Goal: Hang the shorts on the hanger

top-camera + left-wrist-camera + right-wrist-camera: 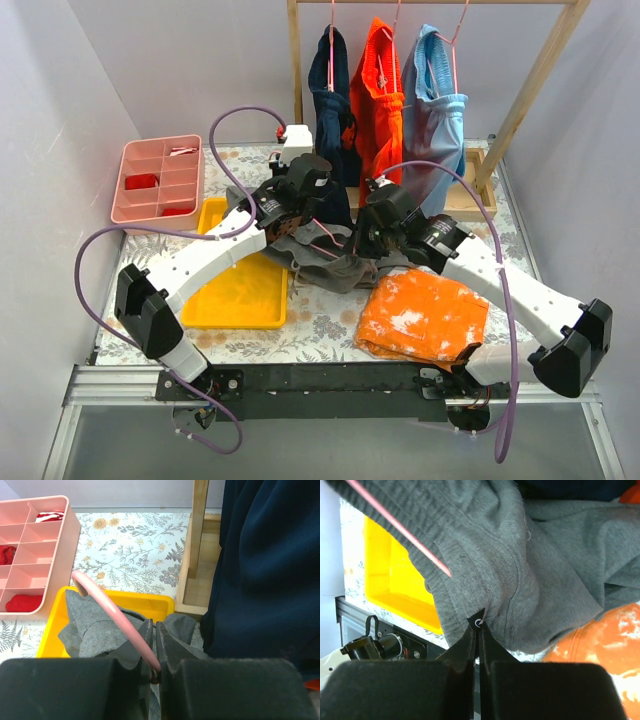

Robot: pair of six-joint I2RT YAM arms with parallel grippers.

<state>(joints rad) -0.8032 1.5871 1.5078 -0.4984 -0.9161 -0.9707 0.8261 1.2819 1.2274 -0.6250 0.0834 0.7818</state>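
Hanger (118, 620) sits clamped in left hand (154, 632), shorts (545, 570) in right hand (478, 631).

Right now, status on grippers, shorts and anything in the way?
Left gripper shut on hanger. Right gripper shut on shorts. Shorts bunched over yellow tray, not yet hung. Navy garment close beside left gripper.

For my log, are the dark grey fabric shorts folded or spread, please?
Neither: the dark grey fabric shorts lie bunched, the right gripper pinching them.
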